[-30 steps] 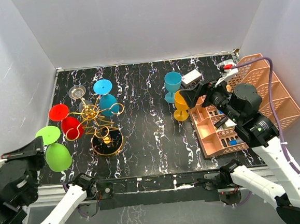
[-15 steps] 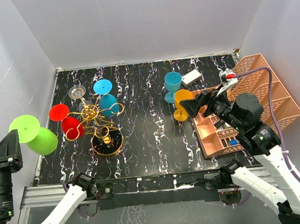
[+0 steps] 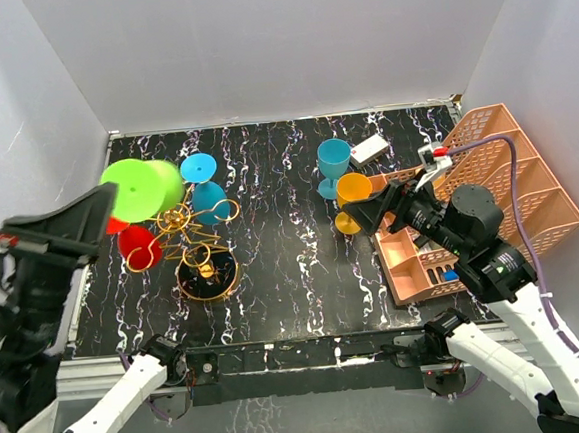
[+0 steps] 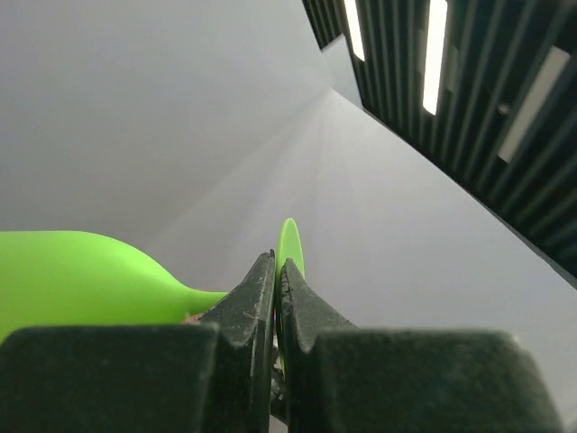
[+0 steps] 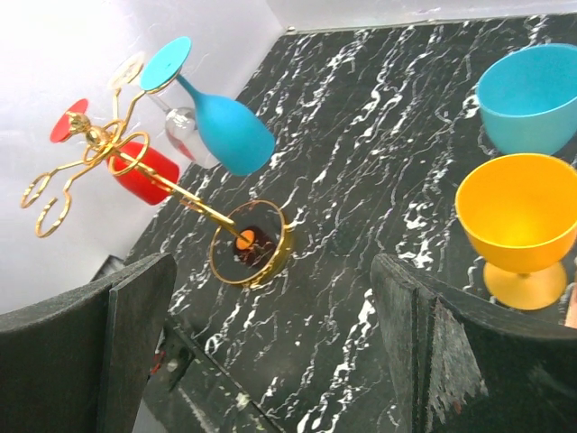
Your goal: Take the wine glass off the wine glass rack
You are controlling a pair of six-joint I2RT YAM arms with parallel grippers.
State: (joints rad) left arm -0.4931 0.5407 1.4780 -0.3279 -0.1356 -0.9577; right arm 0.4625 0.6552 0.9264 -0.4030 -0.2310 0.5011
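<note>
Where white walls (image 3: 256, 49) box in the black, white-veined marble tabletop (image 3: 293, 266), we see the lime-green plastic wine glass (image 3: 137, 188) held aloft over the gold wire wine glass rack (image 3: 188, 222), its long axis steeply tilted, bowl pointing down and right. The left gripper (image 4: 276, 266) pinches the rim of its foot; the right gripper (image 5: 270, 298) gapes wide, empty.

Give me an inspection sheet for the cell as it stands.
Surface: table, black with white veining.
Job's things: green wine glass off the wine glass rack, held aloft; red glass, blue glass and clear glass hang on it.
Clutter: teal glass and orange glass upright; peach mesh organiser at right.
Grippers: left gripper shut on the green glass at its foot; right gripper open, empty.
Cables: purple cable loops over the right arm.
Surroundings: plain white walls; dark slatted ceiling with strip lights.
</note>
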